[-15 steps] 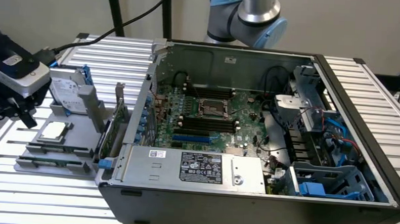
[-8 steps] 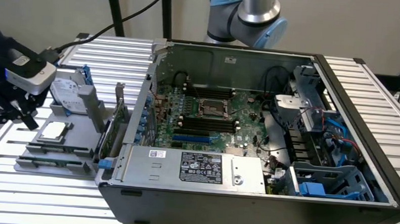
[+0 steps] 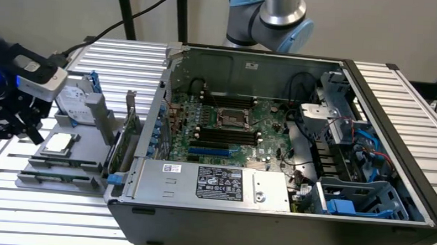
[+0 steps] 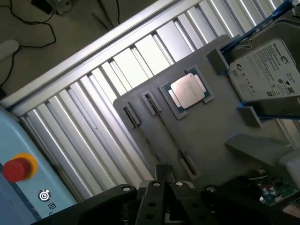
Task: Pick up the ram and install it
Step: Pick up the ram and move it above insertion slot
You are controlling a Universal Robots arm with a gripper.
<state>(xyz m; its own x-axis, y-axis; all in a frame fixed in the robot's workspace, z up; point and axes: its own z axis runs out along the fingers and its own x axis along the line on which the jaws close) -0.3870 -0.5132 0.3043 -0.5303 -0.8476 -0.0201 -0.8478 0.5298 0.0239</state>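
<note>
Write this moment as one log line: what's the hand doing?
hand: shut, above gray tray | ram: on edge in tray holders | processor, hard drive: on tray | computer case: open

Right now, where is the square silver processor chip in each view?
Exterior view: the processor chip lies on the gray tray at the exterior view's left, in front of the hard drive.
Wrist view: it lies on that tray, beside the hard drive.
Shared landmark: the white-labelled hard drive.

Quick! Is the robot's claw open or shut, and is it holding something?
Gripper: shut, above the grey tray, with nothing seen held in it.
</note>
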